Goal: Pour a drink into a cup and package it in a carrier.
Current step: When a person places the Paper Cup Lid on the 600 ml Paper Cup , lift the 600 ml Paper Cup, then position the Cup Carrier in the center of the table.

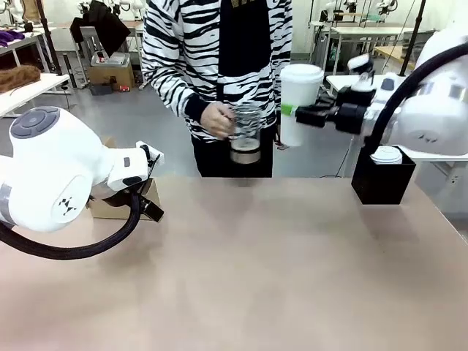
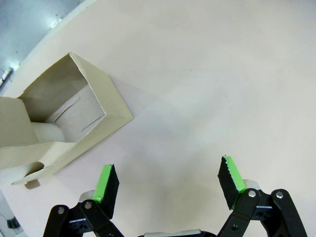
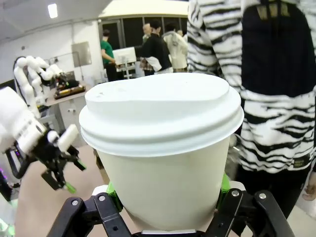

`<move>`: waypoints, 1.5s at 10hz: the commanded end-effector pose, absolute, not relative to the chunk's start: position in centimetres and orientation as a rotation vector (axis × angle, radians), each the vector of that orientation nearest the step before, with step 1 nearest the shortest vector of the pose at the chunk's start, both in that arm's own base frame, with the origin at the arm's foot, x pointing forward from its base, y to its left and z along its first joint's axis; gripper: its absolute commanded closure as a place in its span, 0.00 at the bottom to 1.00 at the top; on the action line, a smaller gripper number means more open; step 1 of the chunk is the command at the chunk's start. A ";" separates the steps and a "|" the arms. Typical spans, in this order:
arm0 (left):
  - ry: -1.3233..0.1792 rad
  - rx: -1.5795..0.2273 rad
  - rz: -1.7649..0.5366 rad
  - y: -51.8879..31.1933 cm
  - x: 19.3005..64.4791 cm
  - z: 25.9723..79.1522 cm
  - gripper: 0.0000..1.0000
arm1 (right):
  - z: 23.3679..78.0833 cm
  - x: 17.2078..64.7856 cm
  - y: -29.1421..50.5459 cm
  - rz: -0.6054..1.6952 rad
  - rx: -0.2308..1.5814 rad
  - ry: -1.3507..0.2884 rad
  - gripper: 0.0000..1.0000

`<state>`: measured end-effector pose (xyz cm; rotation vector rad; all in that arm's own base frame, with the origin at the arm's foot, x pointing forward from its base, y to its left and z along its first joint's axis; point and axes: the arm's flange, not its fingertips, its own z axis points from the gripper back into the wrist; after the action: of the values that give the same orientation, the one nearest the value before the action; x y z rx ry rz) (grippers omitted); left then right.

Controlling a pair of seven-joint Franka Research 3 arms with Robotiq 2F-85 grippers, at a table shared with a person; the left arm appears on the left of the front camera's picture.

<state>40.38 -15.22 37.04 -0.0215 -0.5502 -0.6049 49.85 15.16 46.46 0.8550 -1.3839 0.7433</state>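
Observation:
My right gripper (image 1: 292, 111) is shut on the cup (image 1: 300, 102), a white paper cup with a white lid, held upright in the air past the table's far edge. In the right wrist view the cup (image 3: 163, 148) sits between the green pads (image 3: 113, 195). A person's hand holds a clear glass jug (image 1: 245, 139) just left of the cup. The brown cardboard carrier (image 1: 117, 206) lies at the table's far left, partly behind my left arm. My left gripper (image 2: 169, 180) is open and hangs over bare table beside the carrier (image 2: 64, 118), with nothing between its fingers.
A black box (image 1: 382, 179) with white lids on top stands at the table's far right. The person in a striped top (image 1: 216, 51) stands at the far edge. The tan tabletop (image 1: 256, 270) stretches in front of me.

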 end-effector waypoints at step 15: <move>-0.550 -0.024 -0.604 -15.2 40.4 37.0 0.00 | 57.3 41.2 13.0 0.755 0.844 -1.464 0.20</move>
<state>40.38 -15.24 37.04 -0.0215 -0.5503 -0.6053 40.94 12.87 56.91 0.8329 -1.4460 0.7570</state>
